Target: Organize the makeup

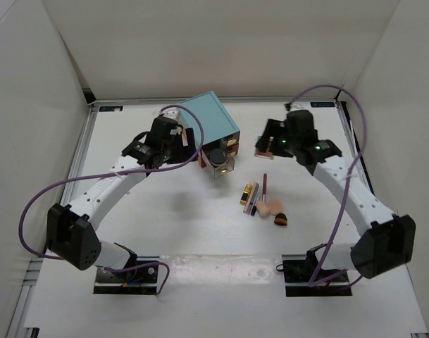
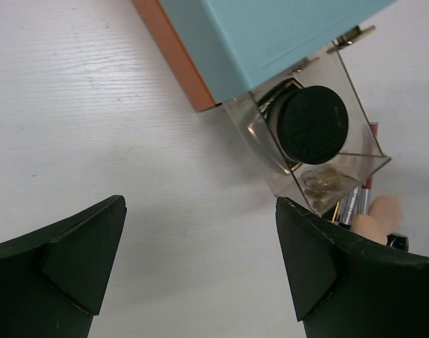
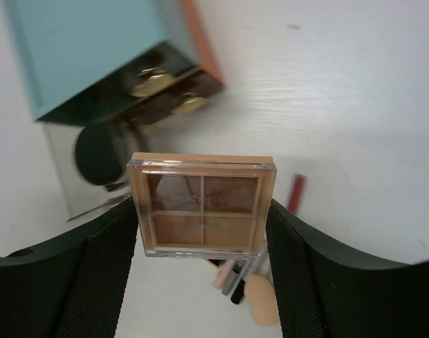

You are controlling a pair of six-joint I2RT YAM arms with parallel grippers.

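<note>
A: Right gripper [image 3: 200, 236] status?
B: Clamped on the square tan-pink four-pan palette with a clear lid [image 3: 202, 205], fingers on its two side edges. It sits just right of the teal drawer box [image 1: 213, 118], by the drawer face. Looks to be held off the white worktop [image 1: 172, 225].
A: Left gripper [image 2: 200, 225]?
B: Spread wide, nothing in it. Just left of the box, camera looking across at the clear plastic drawer [image 2: 253, 130] pulled out of the box front.
A: Drawer contents?
B: Round black compact [image 2: 311, 124], taking up most of the floor. The rest of the makeup is loose on the worktop in front of the box and to its right, apart from the drawer: gold lipstick tube [image 1: 249, 191], slim red stick [image 1: 264, 184], peach sponges [image 1: 270, 207], bunched together.
A: Risks?
B: First, fit. I can't tell if the palette goes in beside the compact. Dropped flat, it likely lands tilted on the compact or hangs on the drawer wall.
Second, the grip is on thin edges only, so a knock on the drawer rim could twist the palette out.
Third, nothing braces the box. A shove from the right would slide it toward the left gripper.
The drawers with gold handles [image 3: 161, 88] look closed, so there's no other slot without a pull first.
</note>
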